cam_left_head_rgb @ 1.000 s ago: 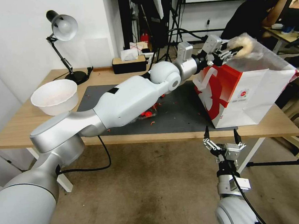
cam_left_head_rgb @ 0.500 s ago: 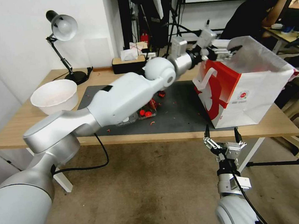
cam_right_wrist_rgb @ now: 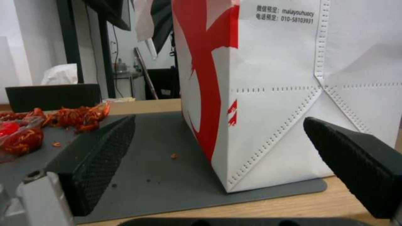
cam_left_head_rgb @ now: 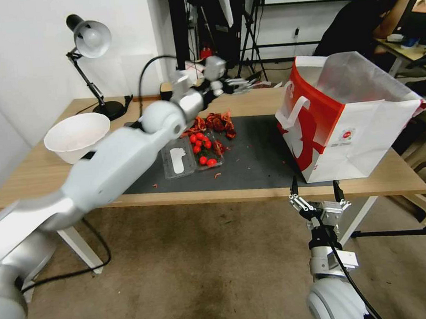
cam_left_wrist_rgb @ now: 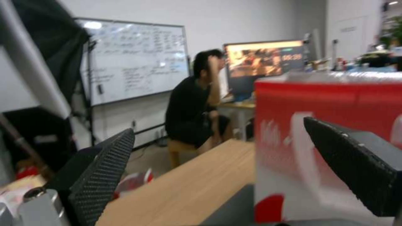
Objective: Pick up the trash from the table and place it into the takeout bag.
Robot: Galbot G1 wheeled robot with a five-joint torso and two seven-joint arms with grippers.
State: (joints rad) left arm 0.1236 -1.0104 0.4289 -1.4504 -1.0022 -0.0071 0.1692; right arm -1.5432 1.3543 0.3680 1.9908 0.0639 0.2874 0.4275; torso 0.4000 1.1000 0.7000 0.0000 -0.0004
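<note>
Left hand (cam_left_head_rgb: 239, 84) hangs in the air above the back of the bench (cam_left_head_rgb: 37, 178), to the left of the takeout bag (cam_left_head_rgb: 347, 119) and well apart from it; its two black fingers (cam_left_wrist_rgb: 100, 169) are spread wide with nothing between them. Seen from the left wrist, the bag's red side (cam_left_wrist_rgb: 326, 125) stands beyond the fingers, with the wooden bench top running off toward a seated person in the room behind. Below and just in front of this hand, on the dark grey mat (cam_left_head_rgb: 257, 161), lies a heap of crumpled red wrapper scraps (cam_left_head_rgb: 215, 122), and nearer the front a clear plastic tray (cam_left_head_rgb: 193, 153) holding small red round pieces. Small red crumbs are scattered over the mat around them. To the left, off the mat, a white bowl (cam_left_head_rgb: 78, 135) sits on the bare wood, with a desk lamp (cam_left_head_rgb: 90, 41) behind it and a black tissue box (cam_left_head_rgb: 165, 88) at the back edge, partly behind the arm. The takeout bag stands upright and open on the right end of the mat, its white loop handle (cam_left_head_rgb: 293, 114) against the red side. Right hand (cam_left_head_rgb: 315, 195) waits low in front of the bench edge, below the bag, fingers (cam_right_wrist_rgb: 96, 163) wide apart and holding nothing; from its wrist the bag's white corner (cam_right_wrist_rgb: 268, 110) stands close ahead on the mat
</note>
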